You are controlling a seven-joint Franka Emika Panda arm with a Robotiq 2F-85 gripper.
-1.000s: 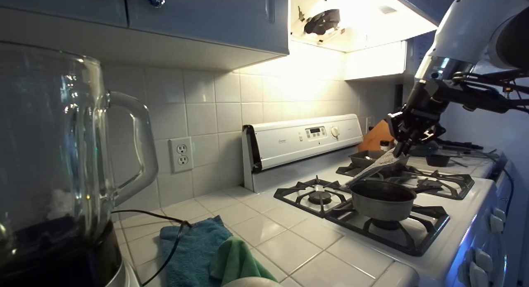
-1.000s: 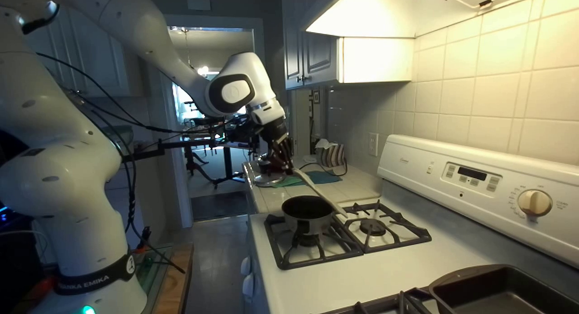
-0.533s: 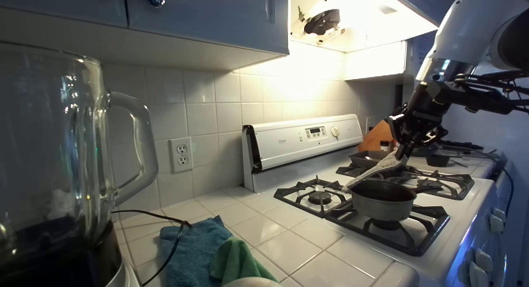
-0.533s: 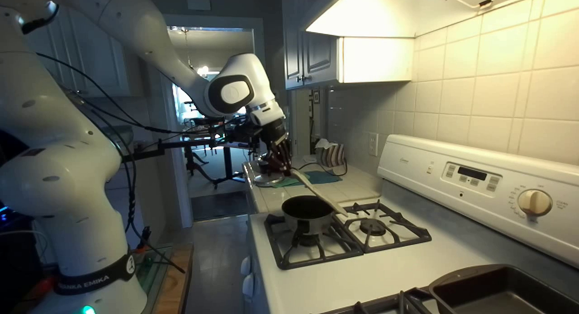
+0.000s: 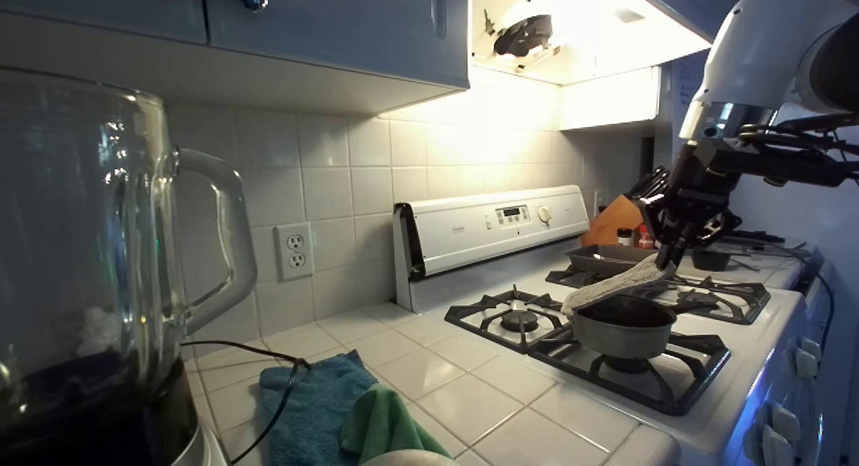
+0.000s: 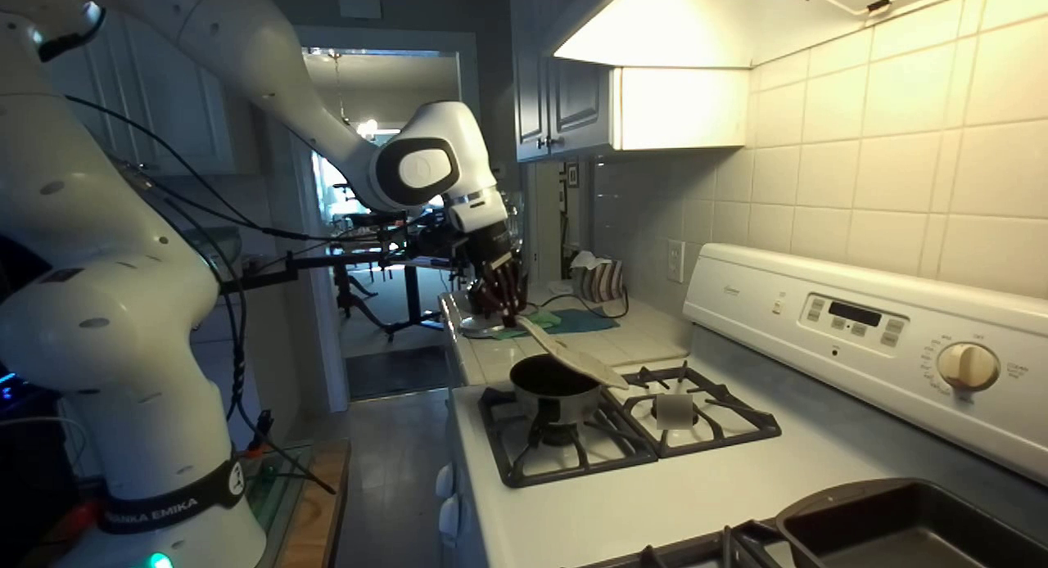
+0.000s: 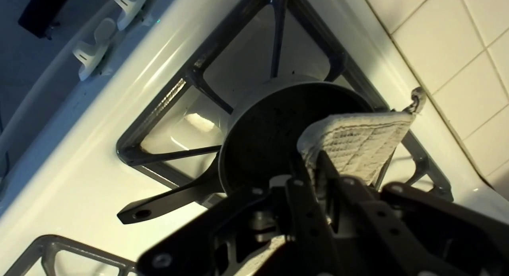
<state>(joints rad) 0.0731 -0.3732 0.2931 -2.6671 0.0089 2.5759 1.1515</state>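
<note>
My gripper (image 7: 309, 158) is shut on a corner of a light quilted pot holder (image 7: 358, 142), with the cloth pinched between the fingertips. The pot holder slants down from the gripper and shows in both exterior views (image 5: 614, 287) (image 6: 583, 363). A hanging loop (image 7: 416, 101) is at its far corner. It hangs over part of the rim of a dark saucepan (image 5: 624, 335). I cannot tell whether it touches the rim. The saucepan stands upright on a burner grate (image 6: 512, 474), and its handle (image 7: 171, 206) shows in the wrist view. The inside of the saucepan is dark.
A rear burner grate (image 6: 737, 421) lies beside the saucepan. A dark baking pan (image 6: 909, 547) sits farther along the stove. A glass blender jar (image 5: 80, 238), a blue towel (image 5: 315, 399) and a green cloth (image 5: 386, 419) are on the tiled counter. A knife block (image 5: 612, 221) stands beyond the stove.
My gripper has moved slightly down and away from the stove's back panel. The pot holder came along, now shows more of its face and overlaps the saucepan more. The saucepan has not moved.
</note>
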